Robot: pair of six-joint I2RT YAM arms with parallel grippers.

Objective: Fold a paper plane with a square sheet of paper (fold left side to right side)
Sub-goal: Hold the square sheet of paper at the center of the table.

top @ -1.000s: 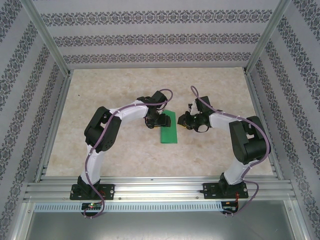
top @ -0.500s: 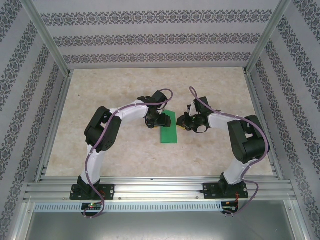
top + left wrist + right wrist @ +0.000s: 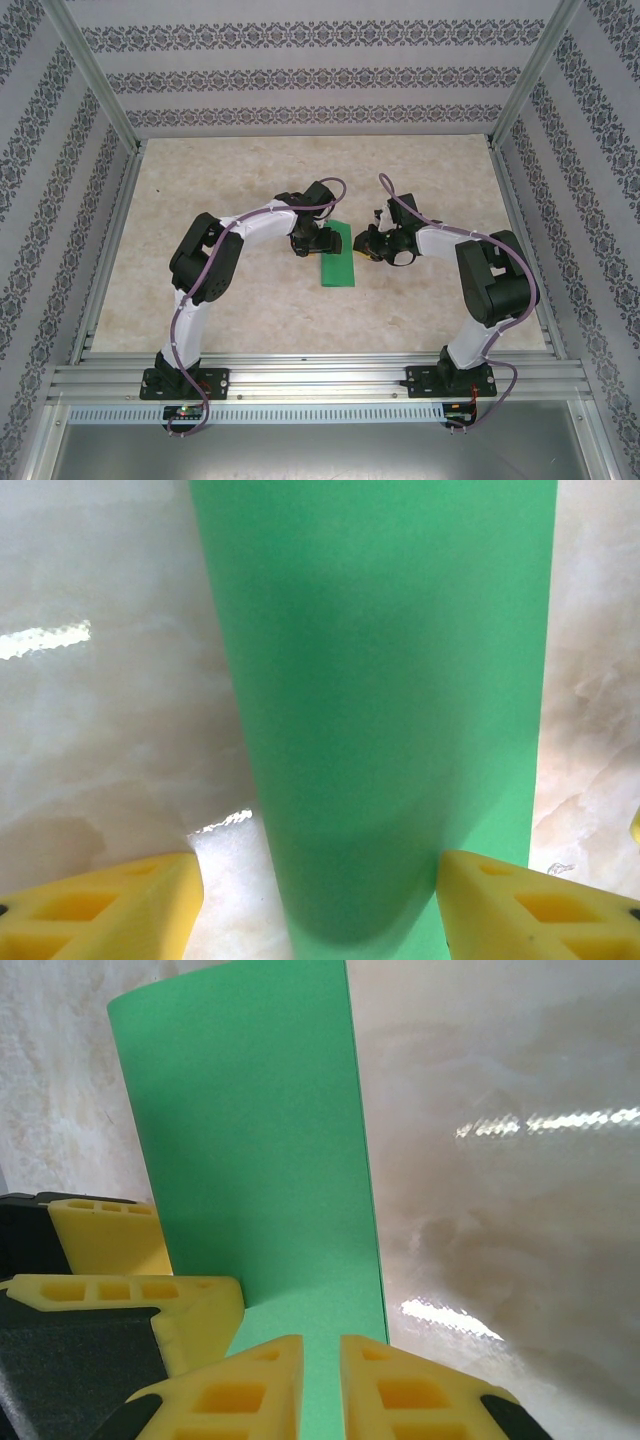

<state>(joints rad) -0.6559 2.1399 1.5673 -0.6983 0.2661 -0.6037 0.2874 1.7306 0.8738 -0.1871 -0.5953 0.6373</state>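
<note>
The square sheet of paper [image 3: 338, 262] lies mid-table as a narrow bright green strip, folded over on itself. In the left wrist view the paper [image 3: 390, 680] bulges up as a curved layer between the yellow fingers [image 3: 100, 910] of my left gripper [image 3: 320, 900], which stands open astride it. My left gripper [image 3: 312, 240] sits at the strip's left edge. My right gripper [image 3: 368, 243] is at the right edge. In the right wrist view its jaws [image 3: 320, 1380] stand almost together, low over the flat paper [image 3: 260, 1130], with the left gripper's fingers [image 3: 110, 1235] close on the left.
The table top [image 3: 230, 180] is pale and marble-patterned. Patterned walls [image 3: 320, 70] close it in at the back and both sides. Aluminium rails [image 3: 320, 375] run along the near edge, by the arm bases.
My right gripper has edged slightly left toward the paper's right edge. The left arm and the paper have not moved.
</note>
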